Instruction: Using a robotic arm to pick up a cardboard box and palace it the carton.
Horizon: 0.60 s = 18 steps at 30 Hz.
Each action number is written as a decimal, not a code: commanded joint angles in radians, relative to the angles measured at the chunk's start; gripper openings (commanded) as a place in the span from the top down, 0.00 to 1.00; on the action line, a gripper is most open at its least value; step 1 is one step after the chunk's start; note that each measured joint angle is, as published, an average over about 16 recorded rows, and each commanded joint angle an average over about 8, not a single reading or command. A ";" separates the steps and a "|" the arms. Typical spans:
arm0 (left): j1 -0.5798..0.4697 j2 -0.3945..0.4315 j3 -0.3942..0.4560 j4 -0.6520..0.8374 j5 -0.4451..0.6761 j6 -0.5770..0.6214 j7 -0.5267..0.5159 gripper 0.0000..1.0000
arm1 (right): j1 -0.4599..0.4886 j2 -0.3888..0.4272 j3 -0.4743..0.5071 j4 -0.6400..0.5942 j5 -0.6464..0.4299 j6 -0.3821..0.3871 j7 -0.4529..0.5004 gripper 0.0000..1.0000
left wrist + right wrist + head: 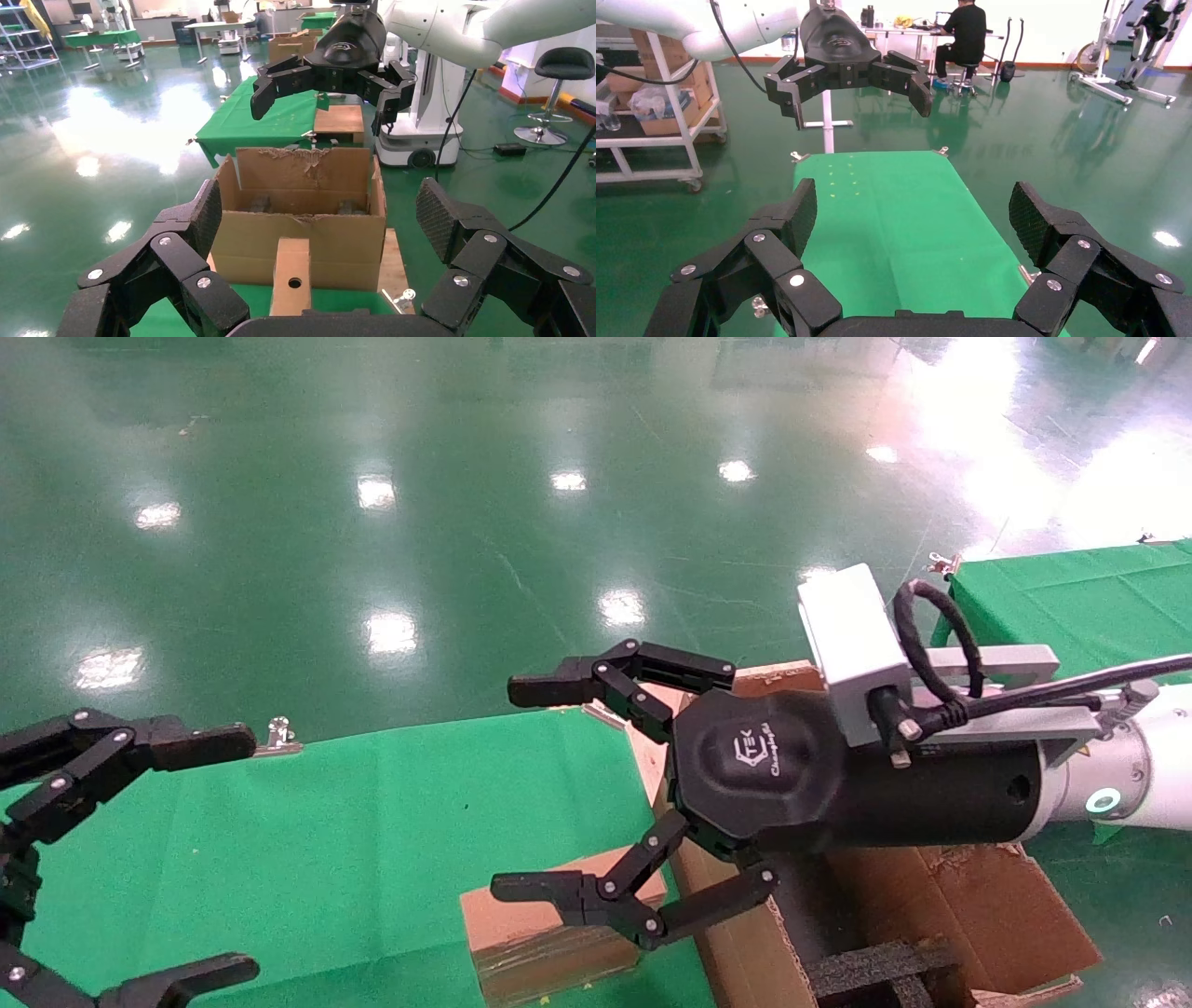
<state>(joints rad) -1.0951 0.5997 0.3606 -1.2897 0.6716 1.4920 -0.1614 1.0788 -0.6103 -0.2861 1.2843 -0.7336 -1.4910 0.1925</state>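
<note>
Risk of clipping the carton's (pixel 745 952) ragged flap while lowering the wide-spread, empty right tool (pixel 540 789) toward the cardboard box (pixel 545 933).

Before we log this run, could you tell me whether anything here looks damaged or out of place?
The carton has torn, ragged flap edges, clearest along its far flap in the left wrist view. The cardboard box sits intact on the green table beside it.
</note>
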 commanded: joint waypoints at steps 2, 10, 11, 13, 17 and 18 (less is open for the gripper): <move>0.000 0.000 0.000 0.000 0.000 0.000 0.000 0.00 | 0.000 0.000 0.000 0.000 0.000 0.000 0.000 0.00; 0.000 0.000 0.000 0.000 0.000 0.000 0.000 0.00 | 0.000 0.000 0.000 0.000 0.000 0.000 0.000 0.00; 0.000 0.000 0.000 0.000 0.000 0.000 0.000 0.00 | 0.000 0.000 0.000 0.000 0.000 0.000 0.000 0.00; 0.000 0.000 0.000 0.000 0.000 0.000 0.000 0.00 | 0.000 0.000 0.000 0.000 0.000 0.000 0.000 0.00; 0.000 0.000 0.000 0.000 0.000 0.000 0.000 0.00 | 0.000 0.000 0.000 0.000 0.000 0.000 0.000 0.00; 0.000 0.000 0.000 0.000 0.000 0.000 0.000 0.00 | 0.000 0.000 0.000 0.000 0.000 0.000 0.000 0.00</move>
<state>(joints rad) -1.0951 0.5997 0.3606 -1.2897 0.6716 1.4920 -0.1614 1.0788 -0.6103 -0.2861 1.2843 -0.7337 -1.4910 0.1925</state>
